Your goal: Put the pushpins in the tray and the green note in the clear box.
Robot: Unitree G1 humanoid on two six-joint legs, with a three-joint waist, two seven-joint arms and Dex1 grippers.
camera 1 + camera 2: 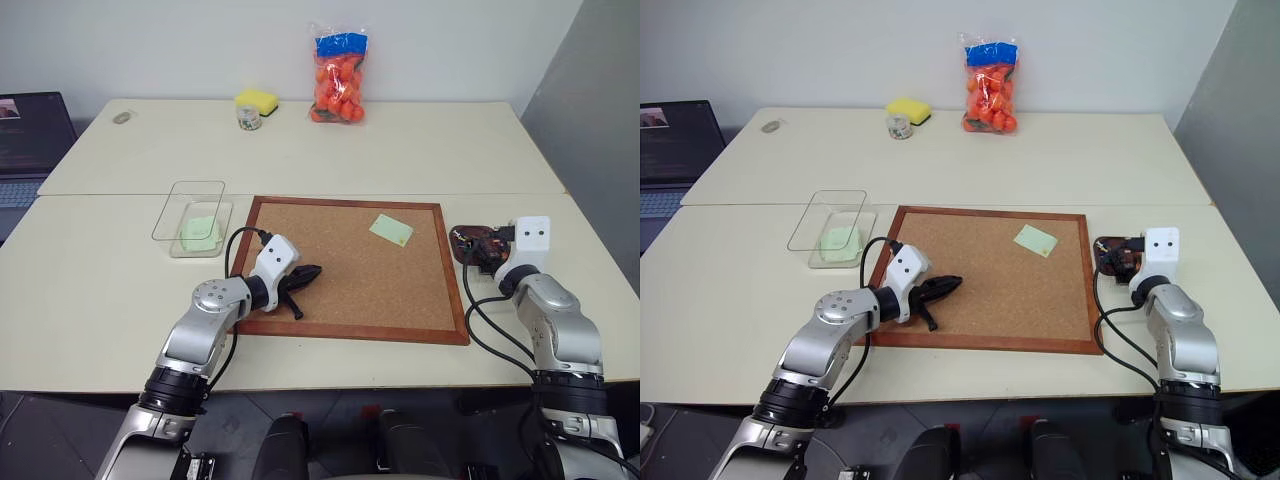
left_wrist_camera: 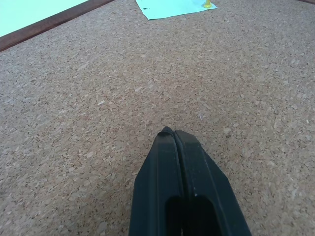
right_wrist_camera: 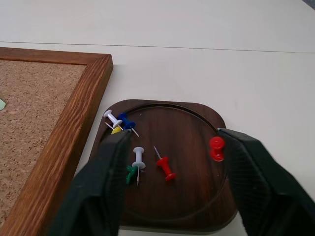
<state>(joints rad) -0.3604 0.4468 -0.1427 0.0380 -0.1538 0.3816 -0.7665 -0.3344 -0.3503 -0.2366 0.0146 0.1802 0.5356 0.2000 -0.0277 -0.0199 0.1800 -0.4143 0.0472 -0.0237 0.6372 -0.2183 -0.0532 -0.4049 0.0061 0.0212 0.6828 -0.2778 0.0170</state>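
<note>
Several pushpins (image 3: 165, 167) with red, white, blue, green and yellow heads lie in the dark brown tray (image 3: 172, 118), right of the corkboard. One red pushpin (image 3: 216, 147) sits close to my right gripper's finger, at the tray's rim. My right gripper (image 3: 178, 137) hovers over the tray, open, holding nothing. A green note (image 1: 391, 230) lies on the corkboard's far right part, fixed by a yellow pin (image 2: 208, 4). Another green slip (image 1: 200, 233) rests inside the clear box (image 1: 176, 205), left of the board. My left gripper (image 1: 305, 272) is shut and empty over the board's near left part.
The wooden-framed corkboard (image 1: 350, 290) fills the table's middle. At the far edge stand a yellow sponge (image 1: 256, 100), a small jar (image 1: 249, 119) and a bag of orange balls (image 1: 340, 75). A laptop (image 1: 30, 130) sits at the far left.
</note>
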